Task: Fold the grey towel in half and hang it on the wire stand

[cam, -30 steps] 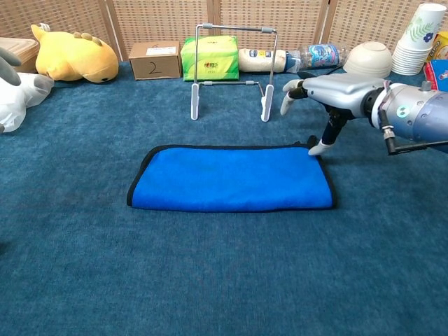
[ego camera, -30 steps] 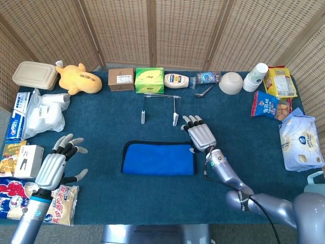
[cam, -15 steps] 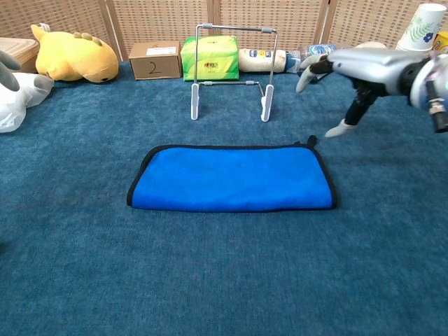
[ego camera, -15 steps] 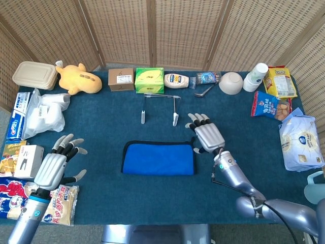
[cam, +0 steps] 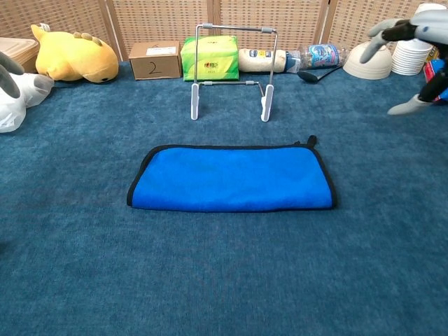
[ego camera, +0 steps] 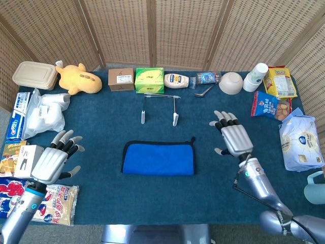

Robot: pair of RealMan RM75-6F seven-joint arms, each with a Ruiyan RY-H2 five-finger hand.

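- The towel (ego camera: 158,159) lies flat on the table (ego camera: 152,201), already doubled over into a long strip with its black-edged border showing all round; by my judgement the folding step is done. It looks blue in these views, though the task calls it grey.
- The towel sits between the two hands, to the inside of each and apart from both; neither touches it.
- The right hand (ego camera: 233,136) hovers above the cloth-covered table, fingers spread and straight, holding nothing. In the chest view only its fingers show at the top right edge.
- The left hand (ego camera: 52,161) hangs at the table's near left side with fingers spread, likewise empty, above some snack packets (ego camera: 60,203).
- The wire stand (cam: 231,70) is upright and bare, beyond the towel and further from both hands than the towel is.
- What is left, as I judge it: grasping the folded towel, lifting it, and draping it over the stand's top bar.
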